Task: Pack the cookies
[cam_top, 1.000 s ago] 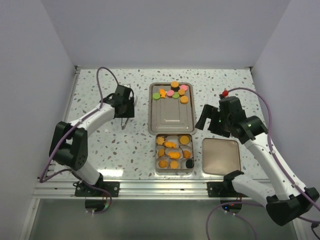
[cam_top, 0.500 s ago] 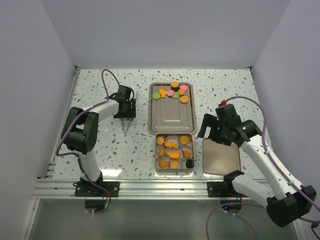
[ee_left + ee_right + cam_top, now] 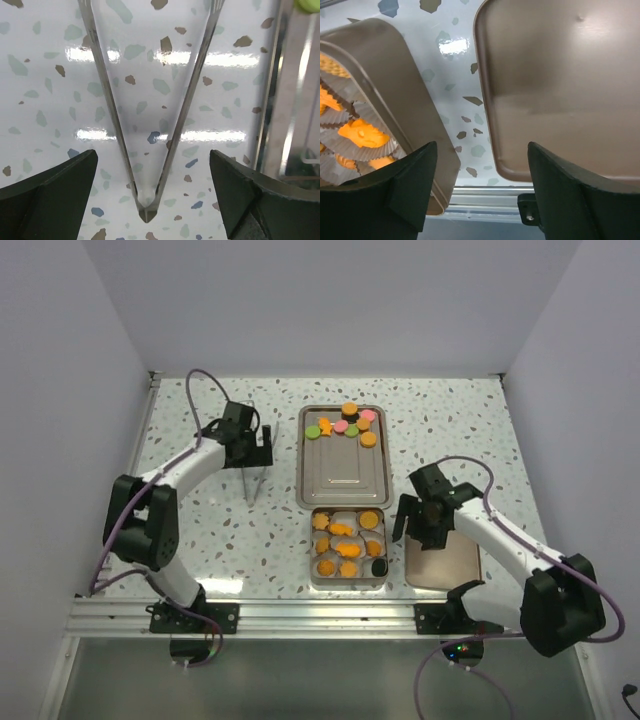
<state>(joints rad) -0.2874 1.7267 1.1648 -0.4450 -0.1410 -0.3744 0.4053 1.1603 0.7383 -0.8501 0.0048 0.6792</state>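
Note:
The cookies (image 3: 346, 424), mostly orange with green, pink and black ones, lie at the far end of a steel tray (image 3: 343, 480). More orange cookies (image 3: 344, 544) sit in paper cups in an open tin (image 3: 348, 581); they also show in the right wrist view (image 3: 362, 134). Metal tongs (image 3: 252, 486) lie on the table left of the tray. My left gripper (image 3: 252, 458) hovers open over the tongs (image 3: 102, 100) without touching them. My right gripper (image 3: 410, 525) is open and empty above the gap between the tin (image 3: 395, 95) and its lid (image 3: 560, 90).
The tin's lid (image 3: 442, 552) lies flat to the right of the tin, near the table's front edge. The tray's rim (image 3: 272, 100) runs along the right side of the left wrist view. White walls enclose the speckled table on three sides.
My right gripper has moved nearer, from beside the tray down to the gap between tin and lid. My left arm has shifted about over the tongs, which stay on the table.

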